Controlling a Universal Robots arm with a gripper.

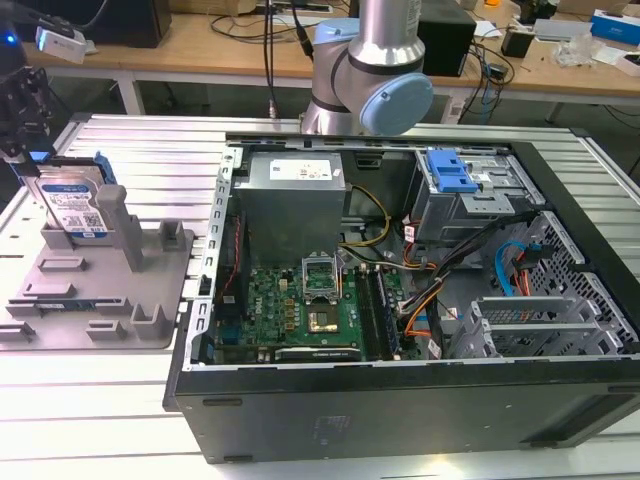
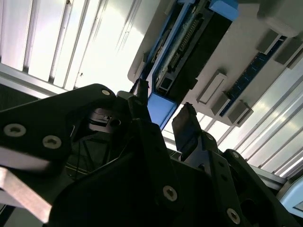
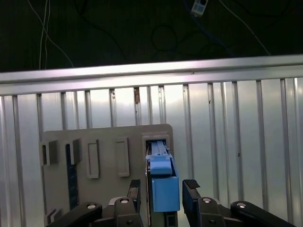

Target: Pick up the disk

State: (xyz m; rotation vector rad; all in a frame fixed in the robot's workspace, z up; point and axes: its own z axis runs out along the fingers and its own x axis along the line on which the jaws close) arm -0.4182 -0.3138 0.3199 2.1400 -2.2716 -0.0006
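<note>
The black hand hangs open astride the upright silver-grey, blue-railed disk, gripping nothing. Closing off-centre could jam it against the grey plastic fixture plate.

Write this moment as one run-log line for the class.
stage: pre-grasp | gripper: open, straddling disk top edge | disk: upright in grey fixture plate | lifted: no
</note>
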